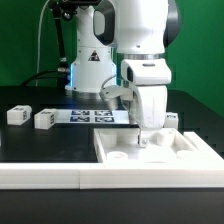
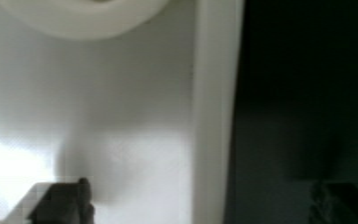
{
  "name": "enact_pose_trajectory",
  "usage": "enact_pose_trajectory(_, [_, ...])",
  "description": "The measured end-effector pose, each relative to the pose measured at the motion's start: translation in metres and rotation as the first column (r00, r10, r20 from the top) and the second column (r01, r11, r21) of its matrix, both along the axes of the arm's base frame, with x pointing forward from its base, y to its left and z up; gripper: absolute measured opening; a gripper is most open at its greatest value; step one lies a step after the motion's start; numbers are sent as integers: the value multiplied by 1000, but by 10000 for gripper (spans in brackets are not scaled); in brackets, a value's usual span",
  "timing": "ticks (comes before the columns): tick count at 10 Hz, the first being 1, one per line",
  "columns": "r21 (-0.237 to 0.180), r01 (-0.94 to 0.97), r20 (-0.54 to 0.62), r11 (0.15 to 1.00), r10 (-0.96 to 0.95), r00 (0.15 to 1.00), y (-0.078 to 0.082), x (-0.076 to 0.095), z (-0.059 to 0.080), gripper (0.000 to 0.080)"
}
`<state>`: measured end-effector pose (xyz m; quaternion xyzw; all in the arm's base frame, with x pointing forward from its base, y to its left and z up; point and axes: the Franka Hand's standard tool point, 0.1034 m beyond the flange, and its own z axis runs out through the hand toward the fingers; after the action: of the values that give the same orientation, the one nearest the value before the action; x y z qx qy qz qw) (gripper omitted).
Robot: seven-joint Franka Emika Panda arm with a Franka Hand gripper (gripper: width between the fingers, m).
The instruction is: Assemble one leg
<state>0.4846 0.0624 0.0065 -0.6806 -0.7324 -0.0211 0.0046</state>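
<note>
Two legs, small white blocks with black-and-white tags, lie on the dark table at the exterior view's left: one (image 1: 18, 115) and one beside it (image 1: 45, 119). My gripper (image 1: 148, 138) is far from them, lowered over the large flat white square part (image 1: 190, 148). In the wrist view the gripper (image 2: 202, 205) is open and empty. One finger (image 2: 60, 202) is over the white part (image 2: 123, 110). The other finger (image 2: 345, 200) is over the dark table. The part's raised edge (image 2: 215, 120) runs between them. A round hole (image 2: 101, 14) shows in the part.
The marker board (image 1: 93, 116) lies behind the white part, in front of the robot base. A long white rail (image 1: 50, 176) runs along the front. A small white block (image 1: 172, 120) sits just behind the gripper at the exterior view's right.
</note>
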Motion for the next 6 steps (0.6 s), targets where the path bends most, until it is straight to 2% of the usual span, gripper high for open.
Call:
enact_pose_trajectory(4, [0, 0, 1, 1000, 0, 1000, 0, 0, 1, 649])
enact_pose_trajectory(5, [-6, 24, 2, 1000, -24, 1000, 1, -1, 9, 649])
enact_pose_trajectory(6, [-11, 50, 16, 999, -50, 999, 5, -4, 24, 649])
